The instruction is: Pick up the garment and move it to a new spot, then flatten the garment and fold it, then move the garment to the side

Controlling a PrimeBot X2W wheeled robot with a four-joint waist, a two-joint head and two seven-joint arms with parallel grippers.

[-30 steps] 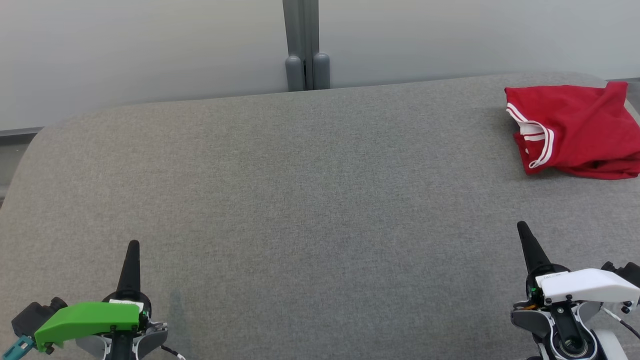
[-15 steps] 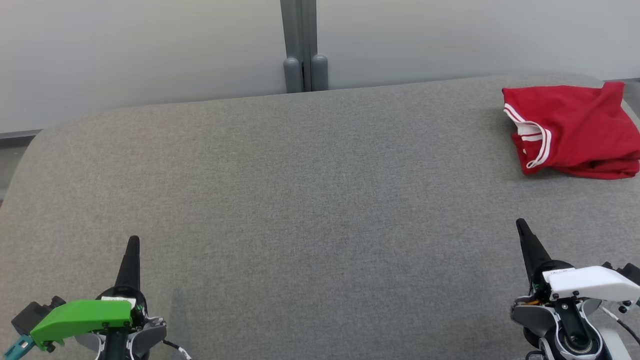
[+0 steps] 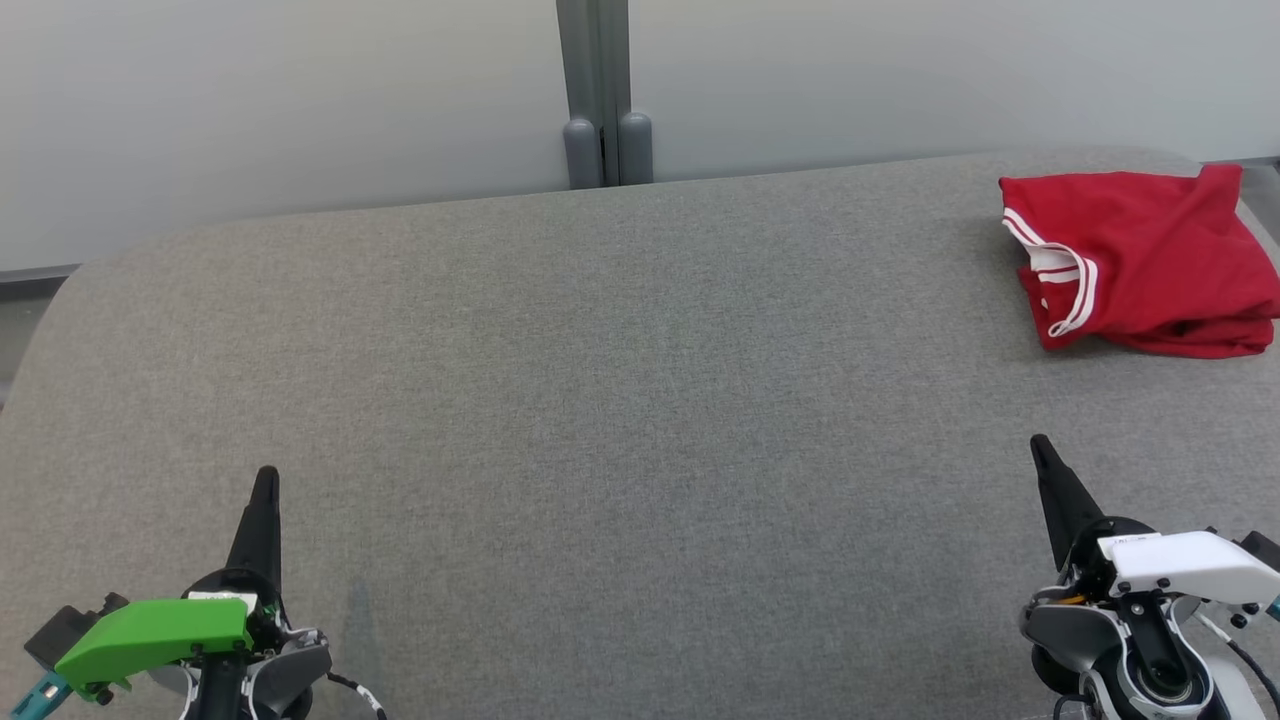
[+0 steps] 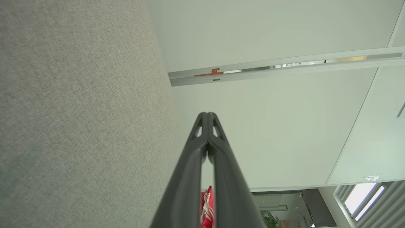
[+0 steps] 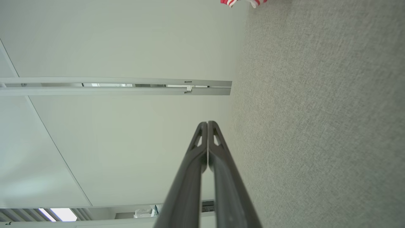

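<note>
A red garment (image 3: 1150, 262) with white-striped trim lies folded at the far right of the grey fabric surface (image 3: 620, 400). Slivers of the garment (image 4: 207, 205) (image 5: 243, 2) also show in both wrist views. My left gripper (image 3: 265, 475) sits at the lower left, shut, with nothing between its fingers (image 4: 207, 115). At the lower right, well short of the garment, my right gripper (image 3: 1040, 443) is shut and empty too, tips pressed together (image 5: 207, 123).
A pale wall with a grey vertical post (image 3: 598, 95) stands behind the surface's far edge. The surface's rounded left edge (image 3: 40, 330) drops off beside a strip of floor. The garment lies close to the surface's right edge.
The whole head view has shifted slightly, so the camera moved. Both gripper tips sit a little higher in that view and stay shut. The garment has not moved on the surface.
</note>
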